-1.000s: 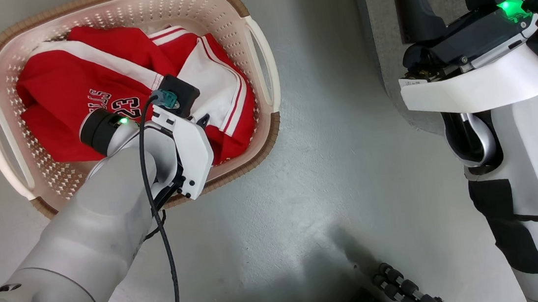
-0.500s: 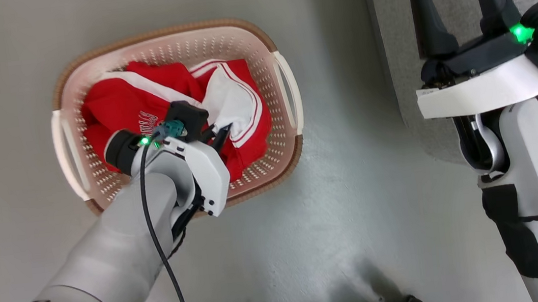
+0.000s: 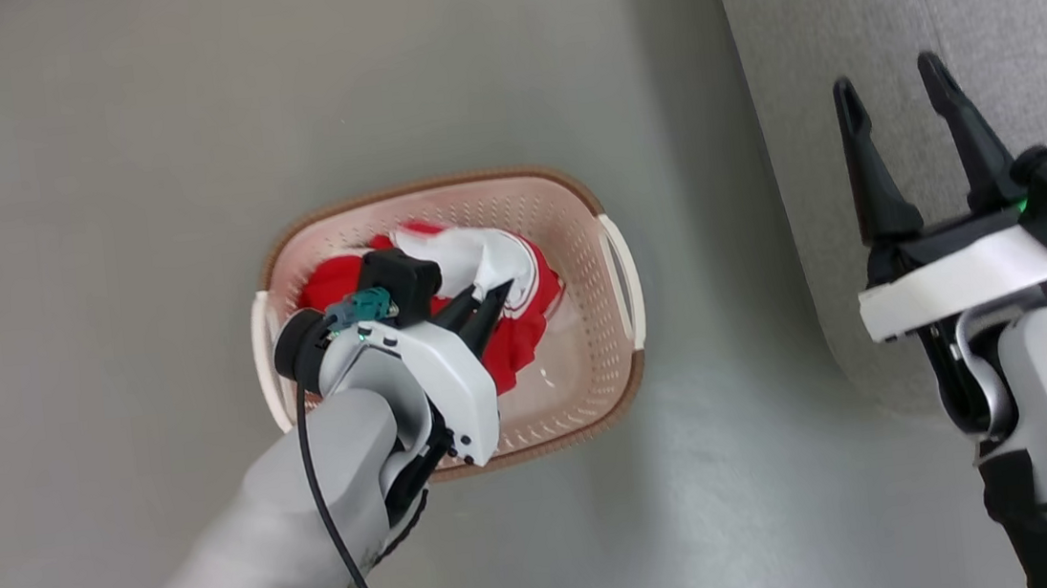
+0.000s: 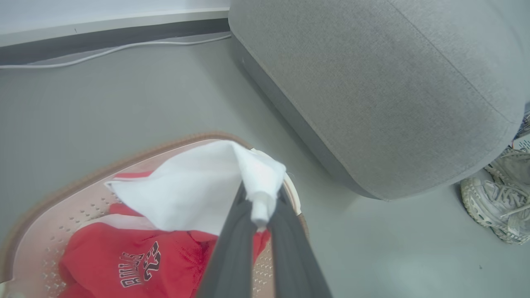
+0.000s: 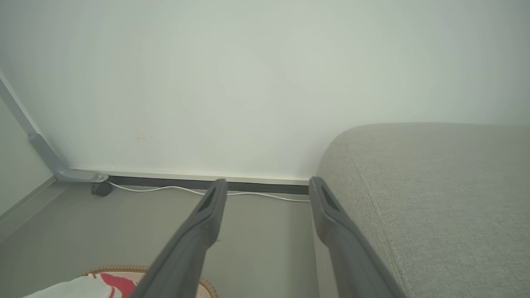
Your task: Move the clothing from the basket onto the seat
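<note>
None of the clothing (image 3: 521, 265) is on the seat yet, so far as the views show. The job looks barely begun, at the first lift. Closest in, a white fold (image 4: 194, 186) of one garment is drawn up to the tips of the left gripper (image 4: 261, 194). Below those tips the red garment (image 4: 136, 256) (the one with the printed lettering) lies bunched in the basket (image 4: 124, 157), which sits on the floor (image 4: 124, 103) under the gripper. Beyond the tips, across a strip of floor, stands the seat (image 4: 372, 91), and nothing of the clothing lies on the part of it that shows. What is left, as I judge it, is to raise this piece clear of the basket, carry it across, let it go, then come back for the other.

The left gripper is closed tight, its fingers (image 4: 232, 248) pinching the white fold between their ends, with a small nub of cloth poking out between them. It has only a thin edge, so the cloth could slip as more weight comes off the basket. The right gripper (image 3: 887, 78) hangs well off to the right of the left one, above the seat's near edge. Its fingers are spread wide, holding nothing and touching nothing.
</note>
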